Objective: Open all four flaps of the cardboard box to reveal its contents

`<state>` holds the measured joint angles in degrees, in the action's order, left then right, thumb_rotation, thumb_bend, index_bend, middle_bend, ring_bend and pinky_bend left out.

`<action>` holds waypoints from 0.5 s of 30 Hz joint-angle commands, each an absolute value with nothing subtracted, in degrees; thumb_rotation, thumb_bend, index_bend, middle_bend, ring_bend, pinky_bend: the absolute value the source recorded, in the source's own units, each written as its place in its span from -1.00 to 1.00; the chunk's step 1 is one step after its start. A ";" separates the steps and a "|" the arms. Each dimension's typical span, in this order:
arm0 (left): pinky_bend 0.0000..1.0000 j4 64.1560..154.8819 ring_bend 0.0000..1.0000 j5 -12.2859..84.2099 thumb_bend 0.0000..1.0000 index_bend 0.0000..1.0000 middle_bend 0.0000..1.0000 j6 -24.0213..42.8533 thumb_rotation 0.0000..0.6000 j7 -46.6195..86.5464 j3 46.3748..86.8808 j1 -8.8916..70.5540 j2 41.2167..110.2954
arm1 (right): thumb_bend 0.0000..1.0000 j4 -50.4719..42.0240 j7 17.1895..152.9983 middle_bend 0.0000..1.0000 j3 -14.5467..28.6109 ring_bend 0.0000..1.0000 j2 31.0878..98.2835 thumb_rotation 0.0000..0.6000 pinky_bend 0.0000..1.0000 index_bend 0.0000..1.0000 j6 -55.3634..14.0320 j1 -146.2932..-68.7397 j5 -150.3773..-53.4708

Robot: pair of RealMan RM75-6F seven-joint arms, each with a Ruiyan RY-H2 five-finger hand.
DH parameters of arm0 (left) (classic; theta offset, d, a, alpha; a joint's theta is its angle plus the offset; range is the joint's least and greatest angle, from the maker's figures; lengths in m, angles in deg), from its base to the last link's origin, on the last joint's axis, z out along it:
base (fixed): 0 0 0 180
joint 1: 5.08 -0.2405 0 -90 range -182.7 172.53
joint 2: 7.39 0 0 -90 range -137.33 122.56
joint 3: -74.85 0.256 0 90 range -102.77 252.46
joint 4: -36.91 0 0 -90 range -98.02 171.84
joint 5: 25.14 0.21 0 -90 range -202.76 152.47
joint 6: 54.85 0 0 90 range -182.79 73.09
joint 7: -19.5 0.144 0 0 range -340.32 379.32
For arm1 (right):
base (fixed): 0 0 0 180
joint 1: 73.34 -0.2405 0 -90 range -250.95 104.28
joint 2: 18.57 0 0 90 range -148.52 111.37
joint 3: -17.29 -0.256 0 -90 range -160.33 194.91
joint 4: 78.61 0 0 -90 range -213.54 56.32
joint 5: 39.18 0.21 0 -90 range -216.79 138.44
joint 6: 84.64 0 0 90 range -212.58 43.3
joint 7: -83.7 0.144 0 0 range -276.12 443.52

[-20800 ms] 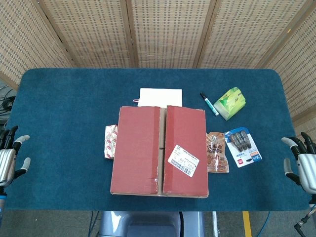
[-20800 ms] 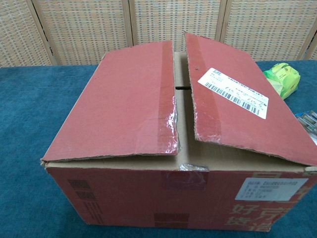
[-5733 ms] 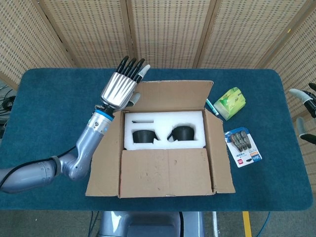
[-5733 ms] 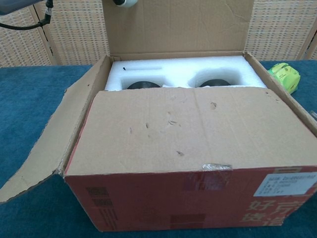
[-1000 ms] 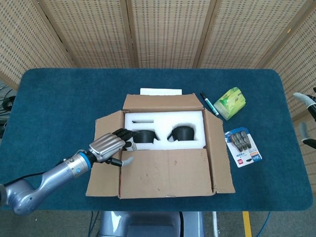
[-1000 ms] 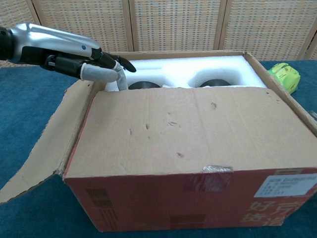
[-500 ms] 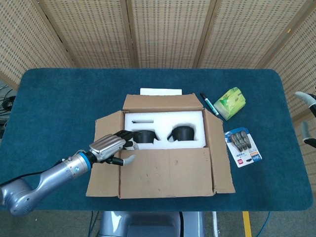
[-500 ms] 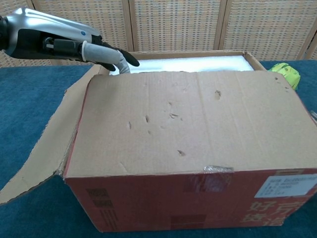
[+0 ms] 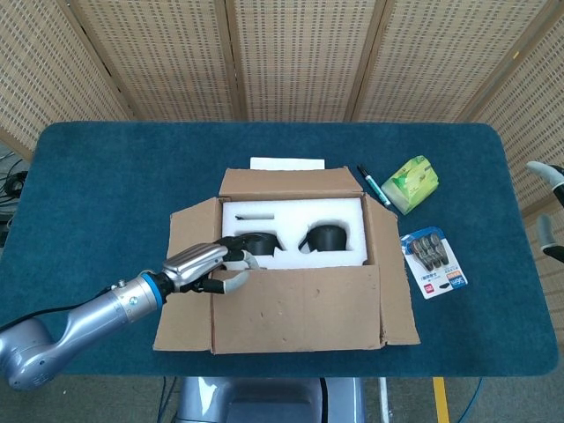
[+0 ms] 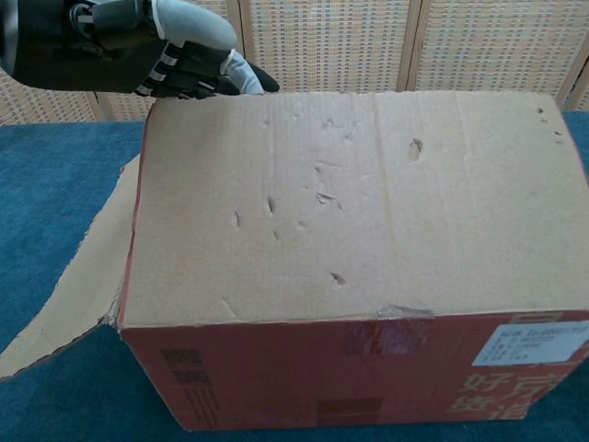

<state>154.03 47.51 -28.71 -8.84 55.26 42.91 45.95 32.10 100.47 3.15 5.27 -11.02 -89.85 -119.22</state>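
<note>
Head view: my left hand (image 9: 204, 264) is at the left end of the near flap (image 9: 295, 304) of the cardboard box (image 9: 291, 264), fingers curled over its free edge, gripping it. Box sits mid-table on the blue cloth (image 9: 106, 176). Half a second ago the flap edge was lower; now it's lifted, and my hand has moved slightly right along it. In the chest view the flap (image 10: 359, 203) stands steeper and hides the white foam (image 9: 291, 216) and the two black items (image 9: 326, 238) that showed a second ago. My left hand (image 10: 175, 55) is at the flap's top left corner there, higher in frame than before.

Far flap (image 9: 291, 182), left flap (image 9: 187, 273) and right flap (image 9: 394, 282) lie folded outward, same as 0.5 s ago.

My right hand (image 9: 548, 211) only pokes in at the right frame edge, well apart from the box; can't tell how its fingers are set.

Pen (image 9: 373, 185), green pack (image 9: 410, 183), blister card (image 9: 434, 262) and white sheet (image 9: 286, 163) haven't moved.
</note>
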 commanded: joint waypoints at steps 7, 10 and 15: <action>-1.00 155.40 -1.00 55.60 -0.03 -0.32 -1.00 -29.25 -0.64 -25.52 52.64 41.08 43.97 | 0.34 32.21 100.45 -0.59 2.96 -1.00 5.04 1.00 -0.97 -0.76 -10.97 -89.89 -118.95; -1.00 155.77 -1.00 57.97 -0.02 -0.32 -1.00 -29.57 -0.63 -31.21 52.66 41.17 43.52 | 0.34 32.39 100.46 -0.59 2.90 -1.00 4.81 1.00 -0.97 -0.76 -10.83 -89.83 -118.92; -1.00 156.28 -1.00 62.36 -0.01 -0.32 -1.00 -29.43 -0.64 -40.97 53.43 41.74 42.83 | 0.34 32.58 100.25 -0.59 2.79 -1.00 4.58 1.00 -0.97 -0.76 -10.82 -89.87 -118.73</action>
<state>155.75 59.22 -29.40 -35.72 53.07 41.45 43.52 32.57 100.27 2.79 4.59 -10.82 -89.87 -118.72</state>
